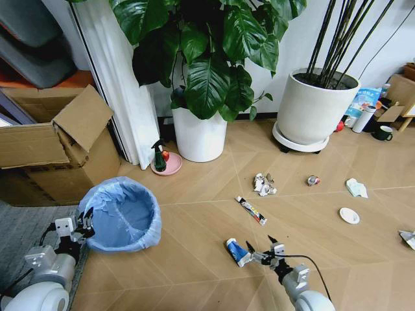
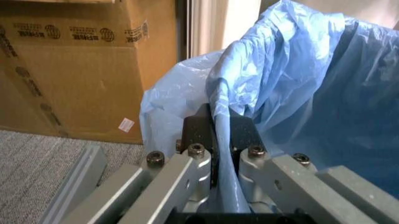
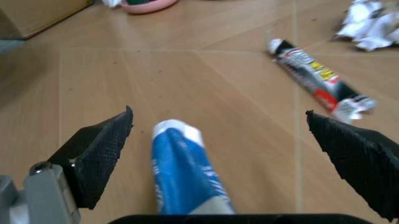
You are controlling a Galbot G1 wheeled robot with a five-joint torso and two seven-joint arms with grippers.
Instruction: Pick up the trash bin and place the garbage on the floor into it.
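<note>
The trash bin [image 1: 123, 221], lined with a crinkly light-blue bag [image 2: 299, 93], stands on the floor [image 1: 194, 233] at the left. My left gripper [image 1: 83, 224] is shut on its near-left rim; the left wrist view shows the bag pinched between the fingers [image 2: 201, 135]. My right gripper [image 1: 262, 249] is open low over the floor, with a blue-white packet [image 1: 237, 252] [image 3: 184, 172] lying between its fingers [image 3: 100, 158]. Beyond it lie a stick wrapper [image 1: 251, 210] [image 3: 318, 79], crumpled tissues [image 1: 262, 184] [image 3: 371, 25], a red-silver piece [image 1: 313, 180], another tissue [image 1: 356, 188], a white lid [image 1: 349, 215] and a silvery wad [image 1: 407, 238].
An open cardboard box [image 1: 58, 152] [image 2: 81, 65] stands just behind the bin on the left, by a grey carpet [image 1: 26, 227]. Two white plant pots [image 1: 199, 135] [image 1: 313, 107] line the back wall. A green spray bottle on a pink dish [image 1: 166, 164] sits between box and pot.
</note>
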